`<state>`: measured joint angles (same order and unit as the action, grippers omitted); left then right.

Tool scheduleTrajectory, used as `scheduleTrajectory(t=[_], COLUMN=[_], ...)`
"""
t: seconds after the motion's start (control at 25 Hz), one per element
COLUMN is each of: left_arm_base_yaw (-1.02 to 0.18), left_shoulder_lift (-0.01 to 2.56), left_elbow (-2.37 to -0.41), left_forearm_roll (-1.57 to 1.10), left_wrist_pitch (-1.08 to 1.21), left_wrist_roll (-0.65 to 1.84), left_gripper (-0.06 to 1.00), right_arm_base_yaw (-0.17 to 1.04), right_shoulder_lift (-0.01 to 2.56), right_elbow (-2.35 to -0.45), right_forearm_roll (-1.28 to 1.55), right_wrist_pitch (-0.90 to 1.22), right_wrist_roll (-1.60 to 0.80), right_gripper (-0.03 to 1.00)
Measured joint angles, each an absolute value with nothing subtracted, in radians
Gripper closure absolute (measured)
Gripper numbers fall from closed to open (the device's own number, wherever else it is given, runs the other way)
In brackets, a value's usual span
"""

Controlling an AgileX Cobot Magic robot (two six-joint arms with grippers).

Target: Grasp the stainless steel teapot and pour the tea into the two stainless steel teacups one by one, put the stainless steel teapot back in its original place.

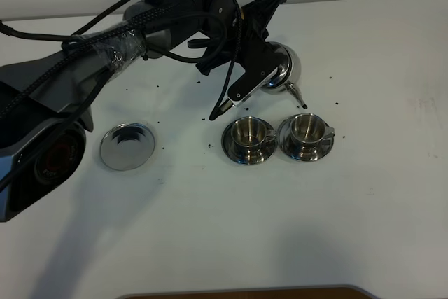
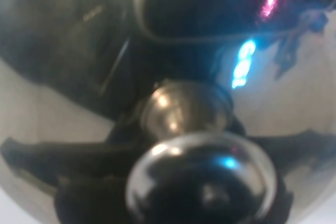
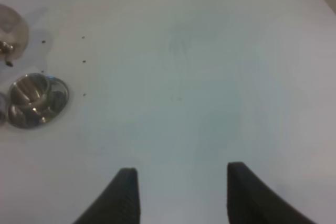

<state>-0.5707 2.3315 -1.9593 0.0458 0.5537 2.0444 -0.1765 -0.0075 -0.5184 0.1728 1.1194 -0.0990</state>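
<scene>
My left gripper (image 1: 260, 68) is shut on the stainless steel teapot (image 1: 283, 68) and holds it tilted behind the two stainless steel teacups, with the thin spout (image 1: 297, 94) pointing down toward the right teacup (image 1: 306, 132). The left teacup (image 1: 248, 135) stands beside it, each cup on its own saucer. The left wrist view is filled by the teapot's lid and knob (image 2: 199, 182). The teapot's saucer (image 1: 126, 146) lies bare at the left. No tea shows. My right gripper (image 3: 181, 198) is open and empty over bare table; its view shows one teacup (image 3: 37, 98) and the teapot (image 3: 10, 30).
Small dark specks (image 1: 211, 115) are scattered on the white table (image 1: 224, 229) around the cups. The left arm's black body and cables (image 1: 105, 47) stretch across the back left. A dark edge (image 1: 238, 293) runs along the table's front.
</scene>
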Motion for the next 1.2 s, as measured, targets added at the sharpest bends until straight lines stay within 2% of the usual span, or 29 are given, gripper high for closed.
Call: scheduleTrajectory(t=[0.36,1.2], left_arm_base_yaw=[-0.589,-0.645], left_shoulder_lift=[2.331,2.331], left_elbow=[-1.959,-1.959], left_forearm_roll=[0.145,0.232], left_wrist_pitch=[0.491,0.507], left_wrist_roll=[2.06,2.061], left_gripper=[0.7,0.7], right_arm_base_yaw=[-0.176,-0.176], right_shoulder_lift=[-0.007,-0.007], right_elbow=[-0.518,-0.518], right_forearm_roll=[0.173,0.173], right_wrist_pitch=[1.119,1.119], right_wrist_roll=[-0.099,-0.098], right_gripper=[0.57,0.57])
